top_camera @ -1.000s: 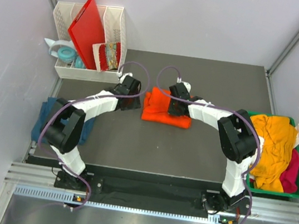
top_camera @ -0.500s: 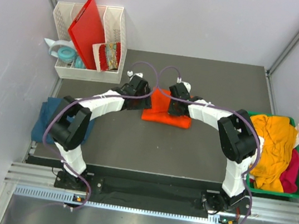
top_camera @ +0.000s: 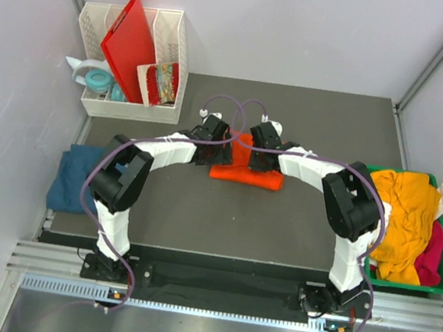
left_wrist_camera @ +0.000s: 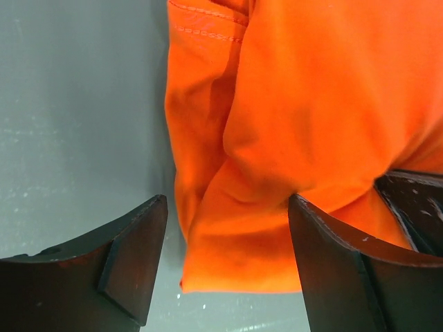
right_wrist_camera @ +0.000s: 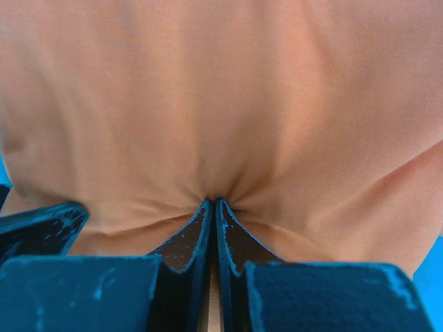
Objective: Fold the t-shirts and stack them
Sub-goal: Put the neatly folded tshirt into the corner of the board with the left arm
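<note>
Left gripper point(left_wrist_camera: 227, 221) moved to orange t-shirt point(top_camera: 247, 175), apparently touching; dark table point(top_camera: 221, 224), white walls point(top_camera: 292, 26).

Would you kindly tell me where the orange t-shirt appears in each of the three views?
Top external: orange t-shirt near the picture's centre.
Left wrist: upper right and centre, its edge inside the open left hand.
Right wrist: fills nearly the whole frame.
Shared landmark: the right hand, pinching the shirt; probably the dark piece at the left wrist view's right edge.
</note>
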Controlling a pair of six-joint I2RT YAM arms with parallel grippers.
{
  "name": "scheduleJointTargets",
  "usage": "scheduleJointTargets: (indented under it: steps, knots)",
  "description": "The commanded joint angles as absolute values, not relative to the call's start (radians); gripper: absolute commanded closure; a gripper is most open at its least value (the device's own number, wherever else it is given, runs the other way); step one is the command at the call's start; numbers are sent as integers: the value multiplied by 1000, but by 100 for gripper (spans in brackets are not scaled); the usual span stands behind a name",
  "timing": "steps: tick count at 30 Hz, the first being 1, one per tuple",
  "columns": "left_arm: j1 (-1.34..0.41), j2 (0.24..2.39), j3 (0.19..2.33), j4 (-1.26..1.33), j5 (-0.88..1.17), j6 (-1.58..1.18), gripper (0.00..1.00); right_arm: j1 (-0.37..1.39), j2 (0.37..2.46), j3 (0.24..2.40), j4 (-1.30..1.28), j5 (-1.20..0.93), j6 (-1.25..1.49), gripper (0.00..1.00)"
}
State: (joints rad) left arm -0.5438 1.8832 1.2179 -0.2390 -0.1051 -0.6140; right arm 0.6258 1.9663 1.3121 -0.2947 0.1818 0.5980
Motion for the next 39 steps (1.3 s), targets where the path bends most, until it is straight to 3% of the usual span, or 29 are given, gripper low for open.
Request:
scheduleJointTargets:
  steps: [1,9,12,13,14,17,23,27,29,30,33,36,39]
  knots:
    - [-541,1925,1256,-242,-130,-606,25,653,1997,1333,-360,138,588,96]
    - [-541,1999,1285,-344,-181,-609,30,650,1991,1321,-357,133,594,97]
    - [-541,2029,1289,-374,-173,-618,46,650,1988,1319,-357,133,595,96]
    - [-541,2036,1273,-376,-170,-624,55,650,1988,1318,-356,132,595,97]
    - [-541,2037,1263,-368,-164,-624,73,650,1987,1318,-357,135,595,97]
    - [-541,2048,1227,-361,-140,-626,90,650,1982,1312,-356,133,594,96]
    - [-541,2043,1161,-327,-110,-638,100,649,1974,1299,-347,135,595,97]
    - [-545,2007,1147,-318,-132,-630,100,649,1971,1299,-348,133,588,96]
    - [-560,1956,1138,-304,-175,-612,100,649,1956,1308,-353,140,581,90]
    - [-566,1941,1141,-305,-193,-603,100,649,1945,1315,-356,156,572,79]
    - [-580,1888,1157,-316,-242,-575,100,649,1878,1333,-348,204,551,60]
    - [-578,1856,1183,-337,-265,-558,100,643,1809,1376,-359,235,537,45]
    - [-578,1819,1200,-351,-282,-549,100,641,1752,1423,-402,268,529,43]
